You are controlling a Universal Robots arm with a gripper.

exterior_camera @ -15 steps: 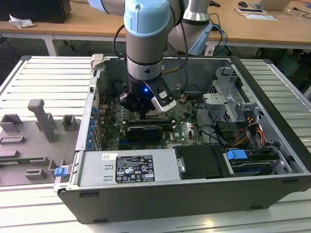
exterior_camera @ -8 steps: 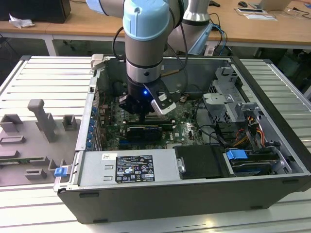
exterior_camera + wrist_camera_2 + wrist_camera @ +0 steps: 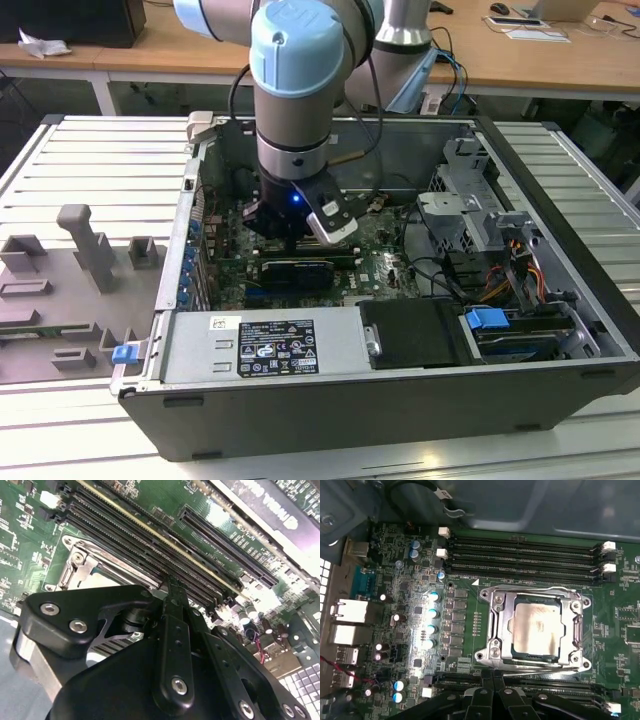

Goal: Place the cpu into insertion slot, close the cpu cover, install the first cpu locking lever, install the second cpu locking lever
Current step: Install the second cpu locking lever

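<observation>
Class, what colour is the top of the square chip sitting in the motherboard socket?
Pale silver-grey metal; the small square cpu shows best in the first wrist view.

Robotics lab: opened computer case (image 3: 400,400) on slatted bench (image 3: 90,150); desks (image 3: 530,60) behind (cluttered).

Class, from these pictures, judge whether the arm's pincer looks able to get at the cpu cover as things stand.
Probably yes. In the first wrist view the pincer sits just beside the cpu cover, which lies flat over the cpu, with nothing lying across it.
</observation>
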